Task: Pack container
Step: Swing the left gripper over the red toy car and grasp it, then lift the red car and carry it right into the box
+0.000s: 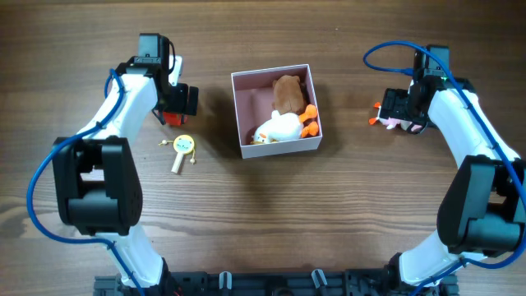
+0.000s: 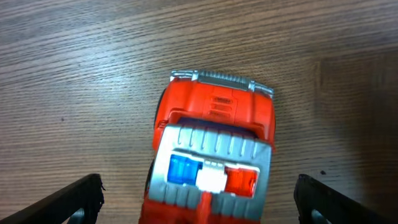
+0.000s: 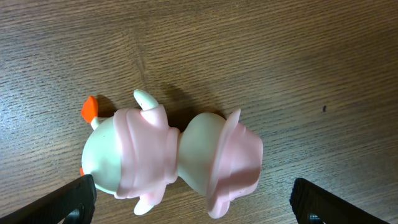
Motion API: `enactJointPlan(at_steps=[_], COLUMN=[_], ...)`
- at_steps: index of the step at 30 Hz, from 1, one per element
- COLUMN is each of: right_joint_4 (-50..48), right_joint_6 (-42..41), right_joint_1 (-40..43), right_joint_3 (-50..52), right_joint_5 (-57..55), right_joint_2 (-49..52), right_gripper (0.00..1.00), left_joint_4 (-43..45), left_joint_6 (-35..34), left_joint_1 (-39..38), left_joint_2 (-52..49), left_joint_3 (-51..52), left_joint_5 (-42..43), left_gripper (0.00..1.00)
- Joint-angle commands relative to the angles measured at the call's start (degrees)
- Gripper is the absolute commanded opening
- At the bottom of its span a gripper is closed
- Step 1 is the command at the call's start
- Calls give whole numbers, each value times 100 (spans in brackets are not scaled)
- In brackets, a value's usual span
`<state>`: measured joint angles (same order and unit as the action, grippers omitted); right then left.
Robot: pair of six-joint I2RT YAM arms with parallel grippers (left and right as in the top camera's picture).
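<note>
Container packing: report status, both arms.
Left gripper open over red toy truck. Right gripper open over pink-hatted figure. Container holds white plush, brown plush. Nothing blocking; yellow toy loose nearby.

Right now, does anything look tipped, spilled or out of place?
Only the pink-hatted toy figure, which lies on its side on the table right of the container. Nothing looks spilled or damaged; the red truck sits upright.
</note>
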<state>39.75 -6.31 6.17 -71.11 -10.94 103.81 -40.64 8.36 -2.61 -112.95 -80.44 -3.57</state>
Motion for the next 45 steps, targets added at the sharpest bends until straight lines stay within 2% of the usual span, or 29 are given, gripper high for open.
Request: enactJointPlan(at_steps=[1, 6, 11, 14, 18, 21, 23, 28, 31, 35, 39, 42, 45], right_joint_4=[-11, -11, -11, -11, -11, -11, -11, -11, -11, -11, -11, -11, -11], right_joint_6=[31, 26, 31, 28, 31, 28, 28, 28, 31, 28, 31, 28, 31], right_joint_1=[-4, -4, -4, -4, -4, -4, -4, -4, -4, -4, -4, -4, -4], right_joint_3=[26, 26, 26, 26, 26, 26, 26, 26, 26, 26, 26, 26, 26], right_joint_5=[33, 33, 33, 33, 33, 33, 33, 33, 33, 33, 33, 33, 33], right_joint_2=[-103, -103, -103, -105, -103, -103, -105, -103, -103, -105, -103, -103, -105], right_gripper=[100, 100, 100, 100, 99, 99, 99, 100, 100, 100, 99, 100, 100], left_joint_4=[39, 35, 101, 101, 101, 87, 31, -31, -57, -70, -70, 20, 57], left_joint_6=[197, 199, 197, 197, 199, 197, 197, 197, 195, 195, 149, 146, -295], left_joint_1=[15, 11, 11, 11, 13, 11, 13, 13, 13, 13, 11, 11, -11], left_joint_2=[-129, -129, -129, -131, -131, -131, -131, -131, -129, -127, 57, 459, 986], left_joint_3=[-98, -98, -98, -87, -87, -87, -87, -87, -87, -90, -90, -92, -92], left_joint_5=[9, 146, 249, 551, 546, 549, 546, 546, 546, 546, 544, 546, 549], left_gripper=[98, 83, 86, 93, 92, 82, 72, 58, 42, 38, 27, 28, 27])
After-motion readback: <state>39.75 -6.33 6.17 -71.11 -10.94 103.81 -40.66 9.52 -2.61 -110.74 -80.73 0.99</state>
